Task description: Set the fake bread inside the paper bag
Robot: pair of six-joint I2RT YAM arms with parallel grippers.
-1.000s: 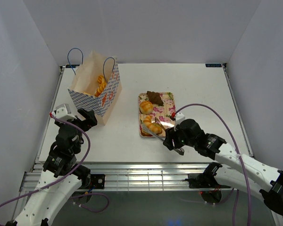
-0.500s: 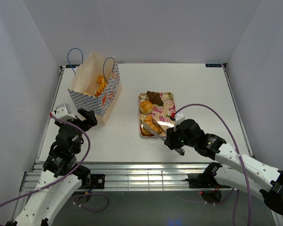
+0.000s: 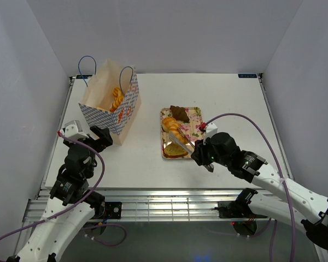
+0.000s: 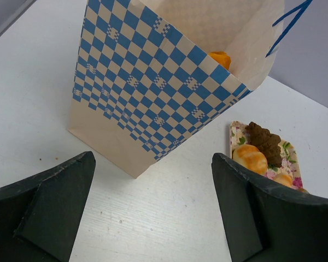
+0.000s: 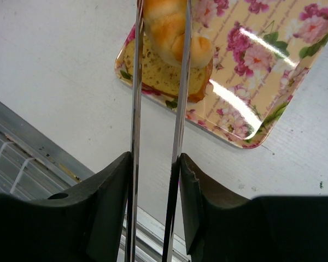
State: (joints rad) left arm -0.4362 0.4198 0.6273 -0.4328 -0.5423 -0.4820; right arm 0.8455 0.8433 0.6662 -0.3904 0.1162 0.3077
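One golden loaf [image 3: 117, 98] lies inside the paper bag [image 3: 106, 117], upper left. The right gripper [image 5: 156, 164] squeezes metal tongs [image 3: 181, 143] around a croissant-like roll [image 5: 167, 27] at the floral tray [image 3: 197, 116], centre. A flat slice [image 5: 153, 73], a round golden bun and a dark piece [image 3: 179, 113] are left to move. The left gripper [image 4: 153, 202] gapes wide, empty.

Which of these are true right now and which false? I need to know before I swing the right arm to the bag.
1. The right gripper clamps tongs that pinch a golden roll. True.
2. The paper bag lies on its side. False: it stands upright with its top open.
3. The bag is empty. False: an orange bread is inside.
4. The left gripper is open with nothing between its fingers. True.
5. The dark brown piece lies on the table beside the tray. False: it is on the tray, at its far end.
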